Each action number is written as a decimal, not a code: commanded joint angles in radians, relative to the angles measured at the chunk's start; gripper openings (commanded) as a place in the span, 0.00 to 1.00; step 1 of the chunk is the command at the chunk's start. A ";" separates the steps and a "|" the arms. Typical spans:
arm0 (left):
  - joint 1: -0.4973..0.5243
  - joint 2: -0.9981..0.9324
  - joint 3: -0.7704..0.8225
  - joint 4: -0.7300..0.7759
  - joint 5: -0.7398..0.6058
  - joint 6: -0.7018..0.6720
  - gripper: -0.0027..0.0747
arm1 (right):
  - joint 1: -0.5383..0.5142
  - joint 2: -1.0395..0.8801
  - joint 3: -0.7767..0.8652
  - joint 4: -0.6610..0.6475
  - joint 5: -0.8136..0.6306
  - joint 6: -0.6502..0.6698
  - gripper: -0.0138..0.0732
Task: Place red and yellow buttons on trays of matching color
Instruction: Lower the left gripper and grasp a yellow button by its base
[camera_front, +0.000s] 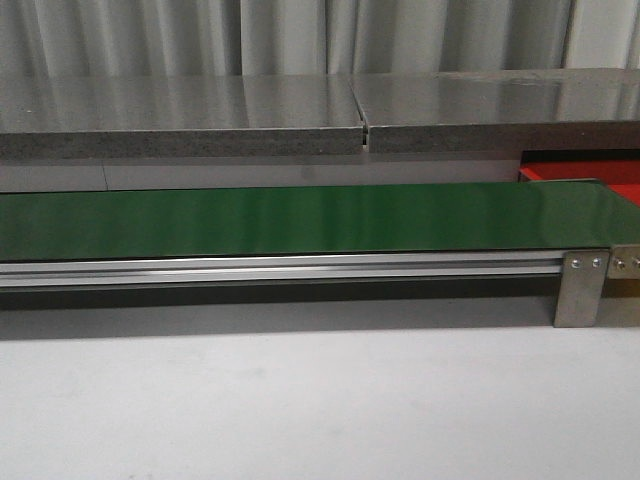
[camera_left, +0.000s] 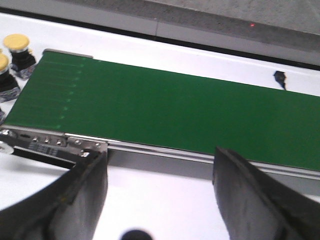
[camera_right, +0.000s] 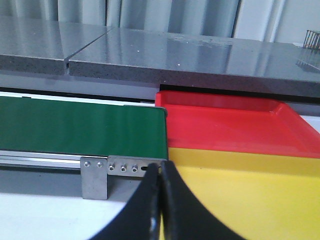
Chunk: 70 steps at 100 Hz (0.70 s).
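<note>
**Buttons wait off the belt's end**

I see two yellow buttons, domed caps on dark bases, on the desk beside the green belt, at ten o'clock from my left hand, whose fingers are apart. My right hand, fingers together, faces the red tray and yellow tray, probably staged for drop-offs.

A long green belt runs across the white table, carried on a silver rail. A metal bracket with small screws holds the rail at the belt's right end. Behind the belt lie two grey stone slabs, set end to end with a narrow gap between them. Pale curtains hang at the back.
</note>
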<state>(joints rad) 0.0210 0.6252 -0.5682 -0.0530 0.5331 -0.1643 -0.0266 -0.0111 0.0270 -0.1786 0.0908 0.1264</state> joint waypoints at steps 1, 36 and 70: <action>0.065 0.081 -0.071 -0.001 -0.032 -0.038 0.63 | 0.002 -0.015 -0.010 -0.003 -0.074 -0.001 0.08; 0.328 0.391 -0.276 -0.001 0.124 -0.038 0.63 | 0.002 -0.015 -0.010 -0.003 -0.074 -0.001 0.08; 0.494 0.681 -0.461 -0.025 0.208 -0.038 0.63 | 0.002 -0.015 -0.010 -0.003 -0.074 -0.001 0.08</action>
<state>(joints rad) 0.4816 1.2584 -0.9600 -0.0584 0.7644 -0.1951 -0.0266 -0.0111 0.0270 -0.1786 0.0908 0.1264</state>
